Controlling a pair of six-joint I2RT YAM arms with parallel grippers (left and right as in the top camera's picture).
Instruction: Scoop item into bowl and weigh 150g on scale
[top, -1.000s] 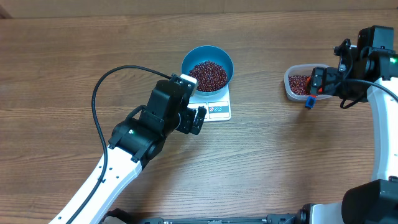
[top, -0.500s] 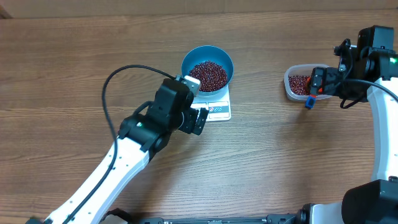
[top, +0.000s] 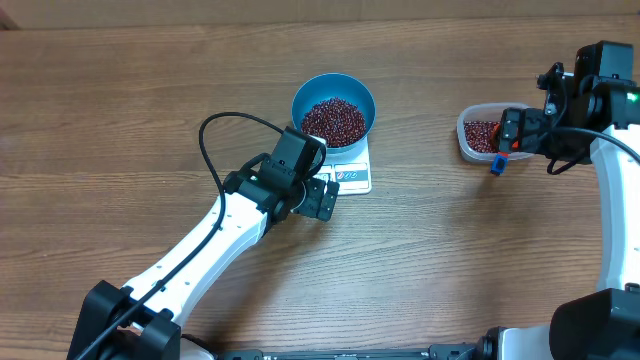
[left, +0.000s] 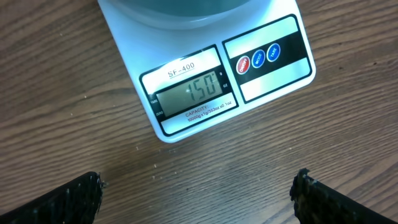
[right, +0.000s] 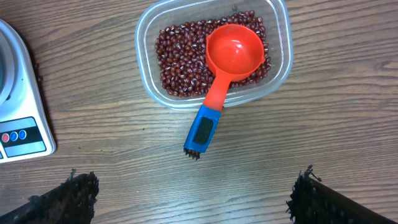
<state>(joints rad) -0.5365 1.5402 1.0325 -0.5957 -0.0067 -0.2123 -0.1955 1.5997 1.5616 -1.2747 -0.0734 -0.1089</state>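
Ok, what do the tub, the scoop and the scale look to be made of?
The tub looks like clear, slightly glossy plastic; the beans show through its wall. The scoop looks like smooth red-orange plastic, with a blue handle and a dark insert that may be a rubbery grip. The scale seems to have a glossy white plastic casing with a flat printed button panel.

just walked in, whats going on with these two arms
A blue bowl of red-brown beans sits on the white scale, whose display reads 150, so the weighing looks done. The left gripper hovers open over the table just in front of the display, holding nothing. The right gripper is open near the clear tub, where the red scoop lies on more beans.
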